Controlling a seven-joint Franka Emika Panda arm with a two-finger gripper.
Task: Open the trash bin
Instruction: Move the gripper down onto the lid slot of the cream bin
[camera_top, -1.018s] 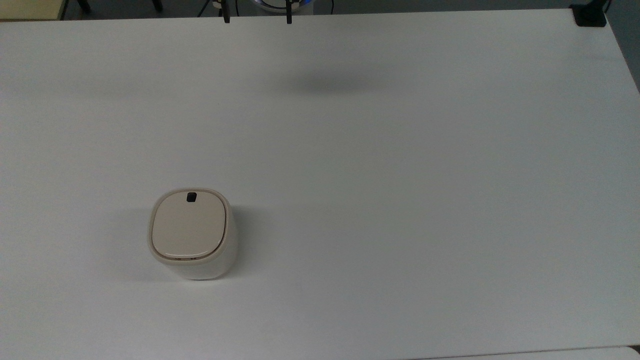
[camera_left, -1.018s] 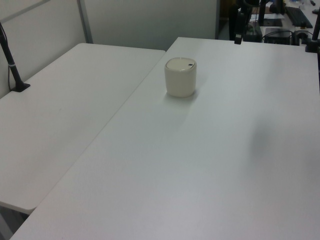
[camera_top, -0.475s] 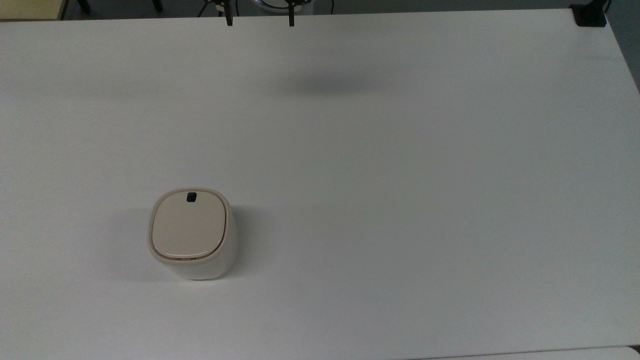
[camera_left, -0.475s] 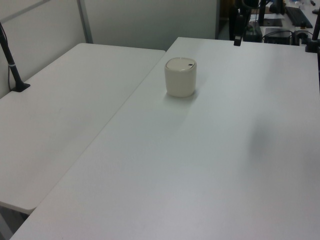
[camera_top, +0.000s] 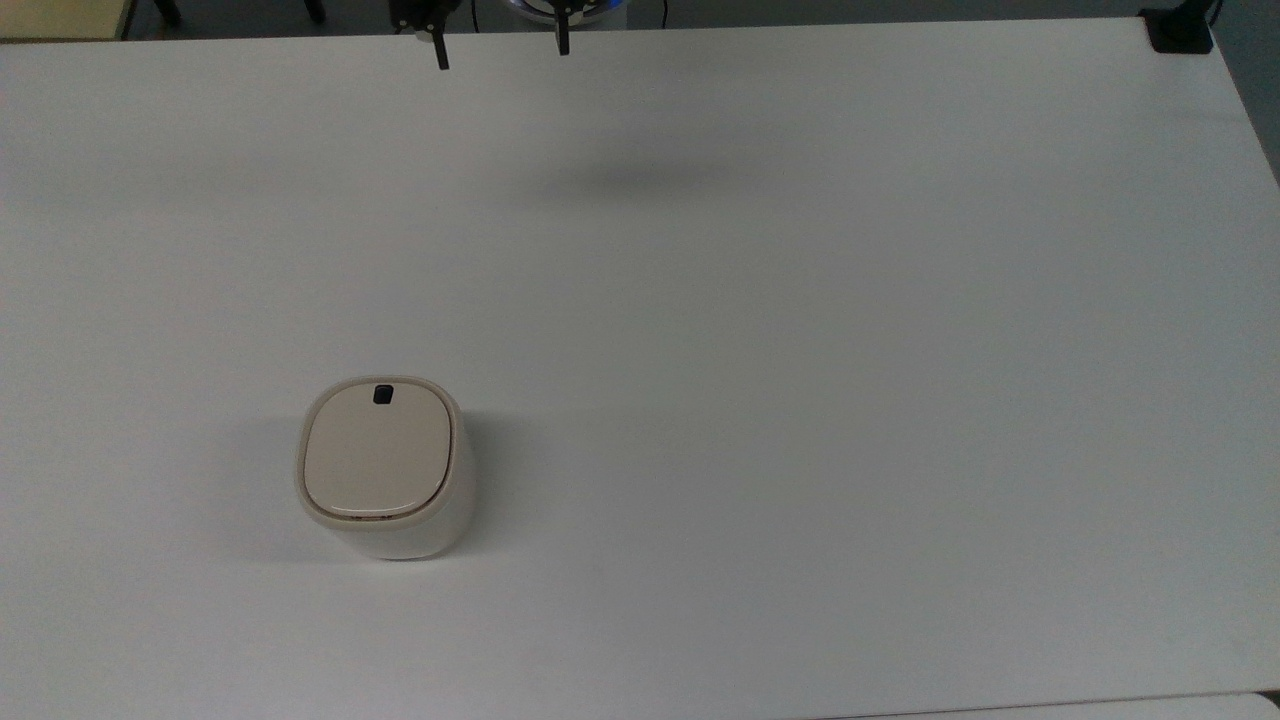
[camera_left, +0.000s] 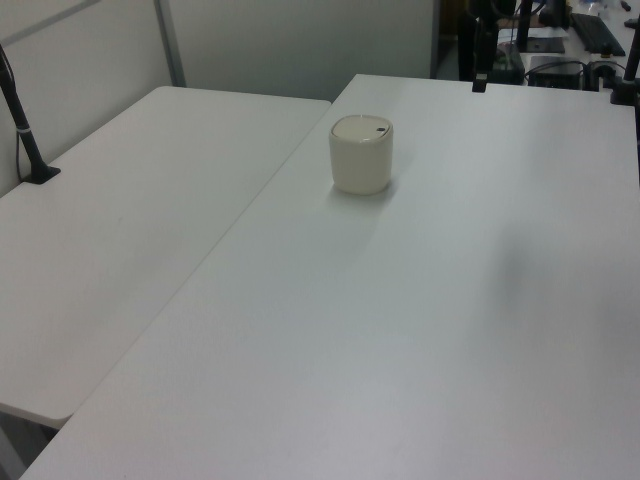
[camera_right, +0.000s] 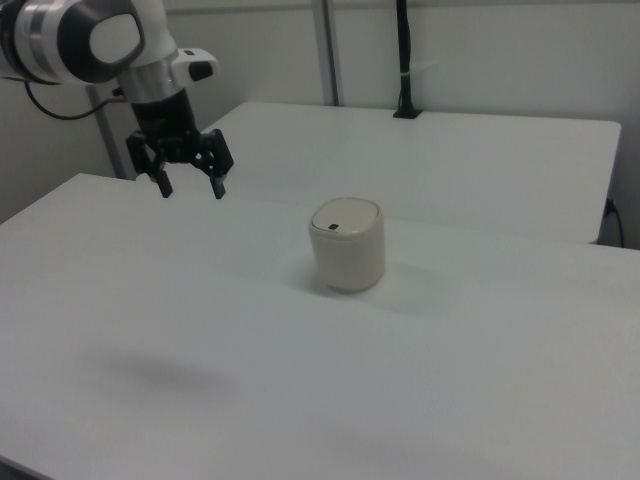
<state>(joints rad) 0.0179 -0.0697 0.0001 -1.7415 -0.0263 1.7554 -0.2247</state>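
- progress so far looks like nothing beyond an approach: the trash bin (camera_top: 383, 468) stands upright on the white worktop (camera_top: 800, 400) with its beige lid (camera_top: 377, 452) lying flat and shut, so the opening itself is still to be done.
- trash bin position: in the top view it sits toward the lower left of the worktop, well apart from every edge; in the right view it (camera_right: 347, 243) stands near the middle, and in the left view it (camera_left: 361, 153) stands toward the far side.
- button: a small black push button (camera_top: 382, 395) sits at the rim of the lid on the side facing the top view's upper edge, uncovered and untouched.
- end effector (camera_right: 190, 185): it hangs in the air above the worktop at the right view's upper left, its two fingers spread wide with nothing between them; in the top view the fingertips (camera_top: 442, 57) poke in at the upper edge, well apart from the bin.
- shadow: a soft dark patch on the worktop in the top view lies below the end effector, which suggests it is high above the surface.
- what is left, as a judgement: travel across to the bin, come down over the black button, and press it so the hinged lid springs up; none of these has begun to show on the bin.
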